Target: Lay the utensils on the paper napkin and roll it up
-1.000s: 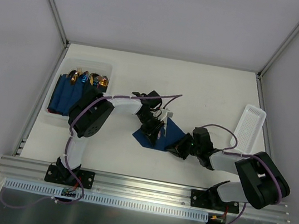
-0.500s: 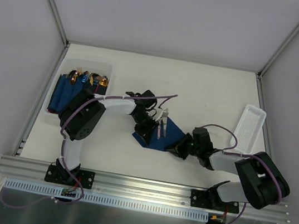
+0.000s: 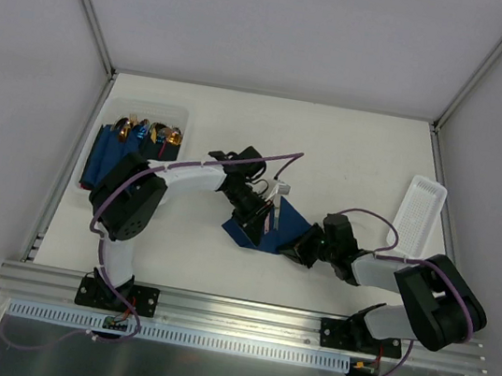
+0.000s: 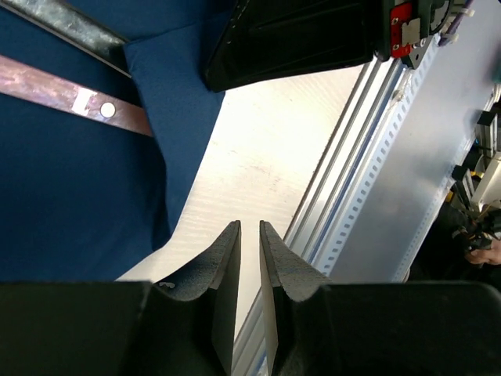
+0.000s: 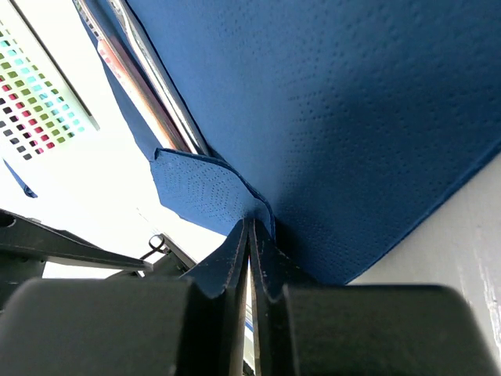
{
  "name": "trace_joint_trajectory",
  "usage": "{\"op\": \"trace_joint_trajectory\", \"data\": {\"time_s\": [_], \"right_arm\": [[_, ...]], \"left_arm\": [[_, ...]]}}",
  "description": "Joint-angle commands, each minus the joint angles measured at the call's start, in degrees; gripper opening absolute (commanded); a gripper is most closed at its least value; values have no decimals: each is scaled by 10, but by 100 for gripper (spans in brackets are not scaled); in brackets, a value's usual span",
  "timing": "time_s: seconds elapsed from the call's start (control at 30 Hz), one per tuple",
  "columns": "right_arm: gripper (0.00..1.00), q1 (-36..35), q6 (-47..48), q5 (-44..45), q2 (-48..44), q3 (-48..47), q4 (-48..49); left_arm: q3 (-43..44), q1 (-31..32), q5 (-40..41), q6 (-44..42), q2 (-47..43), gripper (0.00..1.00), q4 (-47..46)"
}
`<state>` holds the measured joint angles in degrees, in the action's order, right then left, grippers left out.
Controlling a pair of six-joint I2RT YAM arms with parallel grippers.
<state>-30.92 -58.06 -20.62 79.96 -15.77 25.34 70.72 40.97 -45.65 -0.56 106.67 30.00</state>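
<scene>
Pinching a folded-over corner of the paper napkin (image 5: 352,117) is the right end effector (image 5: 250,227). Its fingers are pressed tight together on the blue paper, low in the right wrist view. The left end effector (image 4: 250,229) is nearly closed, with just a thin slit between the pads and nothing in it. It's over bare worktop (image 4: 250,157), right beside the napkin's edge. The utensils (image 4: 47,84) lie on the napkin, upper left of the left wrist frame. In the top view the napkin sits mid-frame, between both end effectors.
</scene>
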Motion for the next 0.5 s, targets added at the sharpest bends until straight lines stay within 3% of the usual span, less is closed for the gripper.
{"op": "trace_joint_trajectory", "data": {"time_s": [0.0, 0.47], "right_arm": [[6, -3, 11, 34, 12, -3, -37], [5, -3, 13, 30, 15, -8, -38]], "left_arm": [[26, 8, -37, 3, 28, 16, 9], [75, 10, -39, 39, 122, 16, 9]]}}
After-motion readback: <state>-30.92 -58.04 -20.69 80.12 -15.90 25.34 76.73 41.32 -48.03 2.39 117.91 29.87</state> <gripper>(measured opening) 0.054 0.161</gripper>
